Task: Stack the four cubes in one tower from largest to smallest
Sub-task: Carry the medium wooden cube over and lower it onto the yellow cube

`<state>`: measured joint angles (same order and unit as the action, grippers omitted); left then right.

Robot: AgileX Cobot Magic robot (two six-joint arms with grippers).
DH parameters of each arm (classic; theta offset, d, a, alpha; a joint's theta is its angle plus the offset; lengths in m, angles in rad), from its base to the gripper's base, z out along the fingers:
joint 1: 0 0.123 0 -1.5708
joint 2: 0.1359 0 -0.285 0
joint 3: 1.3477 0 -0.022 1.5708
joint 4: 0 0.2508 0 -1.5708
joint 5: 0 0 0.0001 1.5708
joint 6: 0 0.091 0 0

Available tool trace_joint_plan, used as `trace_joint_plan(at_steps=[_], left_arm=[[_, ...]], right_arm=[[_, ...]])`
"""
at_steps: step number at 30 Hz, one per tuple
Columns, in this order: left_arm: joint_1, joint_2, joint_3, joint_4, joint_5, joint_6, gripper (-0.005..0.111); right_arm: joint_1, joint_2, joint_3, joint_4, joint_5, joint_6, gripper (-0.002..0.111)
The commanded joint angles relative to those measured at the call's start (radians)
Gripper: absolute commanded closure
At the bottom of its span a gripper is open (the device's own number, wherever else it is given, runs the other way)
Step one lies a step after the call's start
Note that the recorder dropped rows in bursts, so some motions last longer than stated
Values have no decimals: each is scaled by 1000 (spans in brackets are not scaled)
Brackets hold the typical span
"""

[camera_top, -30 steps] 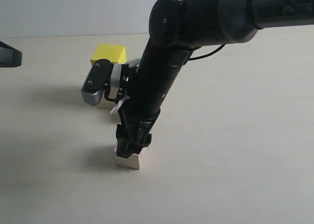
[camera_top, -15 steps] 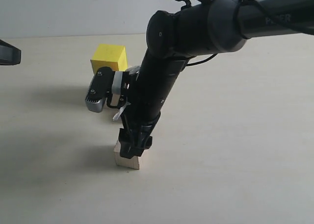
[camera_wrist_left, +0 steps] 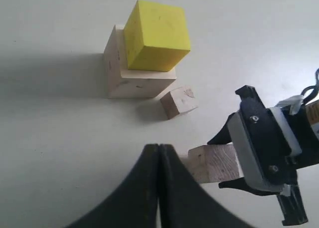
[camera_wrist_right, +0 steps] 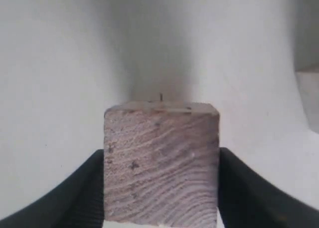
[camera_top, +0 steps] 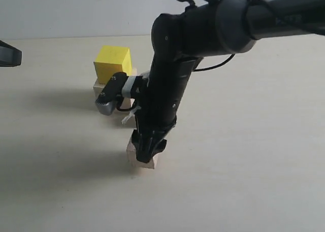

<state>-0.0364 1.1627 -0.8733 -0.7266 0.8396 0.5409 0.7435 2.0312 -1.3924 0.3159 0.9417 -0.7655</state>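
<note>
Nearest, at the front of the pale desk (camera_top: 244,186): medium wood cube (camera_top: 143,161), under the right pincer (camera_top: 148,152), which reaches steeply down onto it. Exterior view shows only dark fingers bunched over the cube's top; the grip itself is hidden there. Right wrist view settles it: black fingers (camera_wrist_right: 75,198) lie flush against two opposite faces with the end grain between them, so the pincer is pinching this cube. Whether the cube's underside sits flat on the desk, cannot tell from any view.

Next back: small wood cube (camera_wrist_left: 178,102), loose on the desk, just beside a lower corner of the stack and apart from the medium cube. Seen plainly only in the left wrist view; in the exterior view the right arm's wrist housing covers that spot.

Farther: large wood cube (camera_wrist_left: 130,83) on the desk, yellow cube (camera_wrist_left: 156,36) on top of it, turned a little askew and set toward one side, so a strip of the wood top shows. Exterior view gives just a sliver of wood under the yellow.

Left pincer (camera_wrist_left: 158,150): fingers pressed together, held above the desk, looking down on all four cubes. Left wrist view alone shows this.
</note>
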Motion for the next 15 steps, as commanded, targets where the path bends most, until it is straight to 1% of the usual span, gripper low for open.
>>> trace_joint_plan(at_steps=[1,4,5,11,15], left_arm=[[-4,-1,1,-15,-10,3,107],[-4,-1,1,-21,-16,3,107],[-4,-1,1,-24,-16,3,107],[-4,-1,1,-48,5,3,107],[-4,-1,1,-55,11,3,107]], right_arm=[[1,-146,-2,-15,15,36,108],[-6,-212,-85,-65,61,56,108],[-20,-209,-155,-59,94,56,108],[-90,-94,-502,-85,279,59,108],[-119,4,-705,-83,279,59,108]])
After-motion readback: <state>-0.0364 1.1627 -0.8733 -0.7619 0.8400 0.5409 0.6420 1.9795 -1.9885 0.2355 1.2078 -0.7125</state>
